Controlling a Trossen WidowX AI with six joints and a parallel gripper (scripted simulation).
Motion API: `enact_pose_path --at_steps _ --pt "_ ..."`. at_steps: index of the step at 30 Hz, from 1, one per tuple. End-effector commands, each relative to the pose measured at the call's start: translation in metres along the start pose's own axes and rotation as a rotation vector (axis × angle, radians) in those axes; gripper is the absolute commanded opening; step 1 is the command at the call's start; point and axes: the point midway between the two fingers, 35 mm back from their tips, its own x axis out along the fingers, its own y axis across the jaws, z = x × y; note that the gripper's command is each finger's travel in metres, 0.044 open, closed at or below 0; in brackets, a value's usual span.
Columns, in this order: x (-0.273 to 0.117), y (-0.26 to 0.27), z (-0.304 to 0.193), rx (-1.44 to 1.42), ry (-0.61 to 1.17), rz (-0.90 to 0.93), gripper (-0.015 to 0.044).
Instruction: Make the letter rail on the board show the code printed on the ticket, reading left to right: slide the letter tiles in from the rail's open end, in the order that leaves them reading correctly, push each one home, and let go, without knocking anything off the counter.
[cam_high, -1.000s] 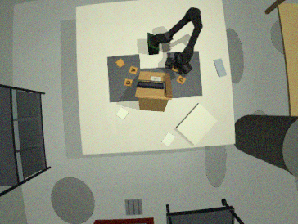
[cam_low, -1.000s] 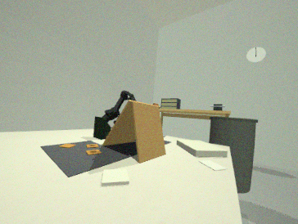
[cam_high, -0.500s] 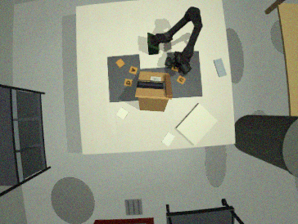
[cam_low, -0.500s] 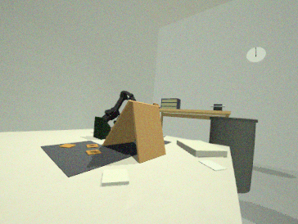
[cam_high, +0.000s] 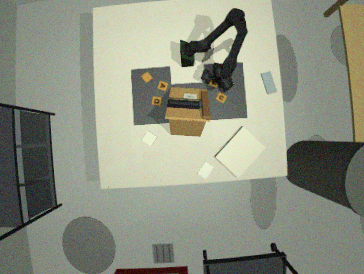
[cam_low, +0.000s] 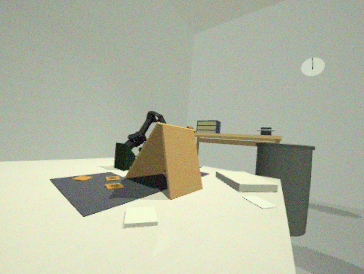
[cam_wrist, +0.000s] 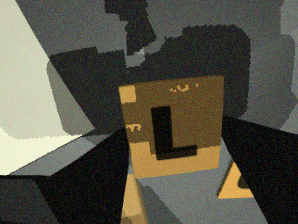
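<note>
My gripper (cam_high: 216, 83) (cam_wrist: 174, 129) is shut on an orange tile marked L (cam_wrist: 181, 125); the fingers are at its left and right edges. How high it is held is not clear. Another orange tile (cam_high: 221, 97) (cam_wrist: 232, 186) lies beside it on the dark mat, its letter partly hidden in the wrist view. Left of the board lie a tile marked A (cam_high: 163, 86), a round-lettered tile (cam_high: 156, 101) and a tile with no readable letter (cam_high: 146, 77). The wooden board (cam_high: 186, 128) (cam_low: 182, 160) has a dark rail (cam_high: 184, 104) and a pale ticket (cam_high: 190, 96), whose code is unreadable.
The dark mat (cam_high: 142, 114) (cam_low: 82, 200) lies under the tiles and board. A large white slab (cam_high: 240, 151) (cam_low: 245, 180), small white pieces (cam_high: 149, 138) (cam_high: 205, 170) and a pale blue block (cam_high: 268, 83) lie on the counter. A dark green box (cam_high: 186, 53) stands behind the board.
</note>
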Motion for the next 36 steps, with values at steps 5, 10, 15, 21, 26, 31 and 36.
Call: enact_pose_path --at_steps 5,10,15,21,26,31,36 --pt "-0.01 -0.015 -0.024 0.073 0.071 -0.032 0.0" --pt "-0.02 -0.025 -0.042 0.123 0.124 -0.067 0.0" --pt "-0.032 -0.033 -0.06 0.172 0.176 -0.103 0.0" --pt "-0.048 -0.043 -0.08 0.228 0.235 -0.147 0.0" --pt "-0.062 -0.049 -0.097 0.272 0.282 -0.184 0.0" --pt "-0.076 -0.054 -0.112 0.315 0.328 -0.221 0.0" --pt "-0.092 -0.059 -0.128 0.358 0.374 -0.26 0.0"
